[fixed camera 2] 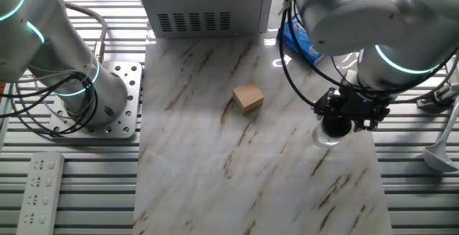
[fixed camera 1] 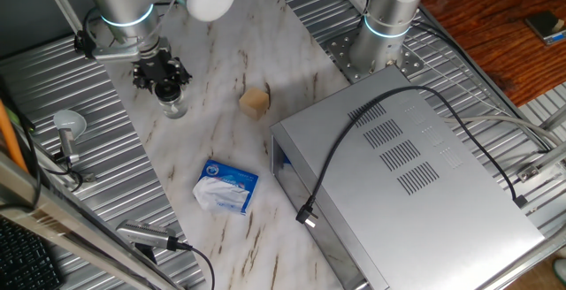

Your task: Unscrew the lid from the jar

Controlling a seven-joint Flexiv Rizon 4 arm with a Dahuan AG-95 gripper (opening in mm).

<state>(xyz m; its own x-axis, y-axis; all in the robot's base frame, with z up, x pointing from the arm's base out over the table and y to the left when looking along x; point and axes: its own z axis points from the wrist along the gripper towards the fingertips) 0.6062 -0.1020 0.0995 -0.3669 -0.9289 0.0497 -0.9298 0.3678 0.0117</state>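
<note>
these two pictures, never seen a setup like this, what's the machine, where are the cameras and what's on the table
Both pictures show one moment, taken by two fixed cameras on different sides of a white marble-patterned table. The machine is a silver robot arm. Its black two-finger end effector points straight down onto a small clear glass jar, right where the jar's small round black lid would be. The end effector hides the lid, so I cannot tell whether the fingers are closed on it. Also on the table are a small tan cube, a crumpled blue-and-white packet and a large grey metal box with a black cable lying over it. A second silver arm base stands bolted beside the table.
</note>
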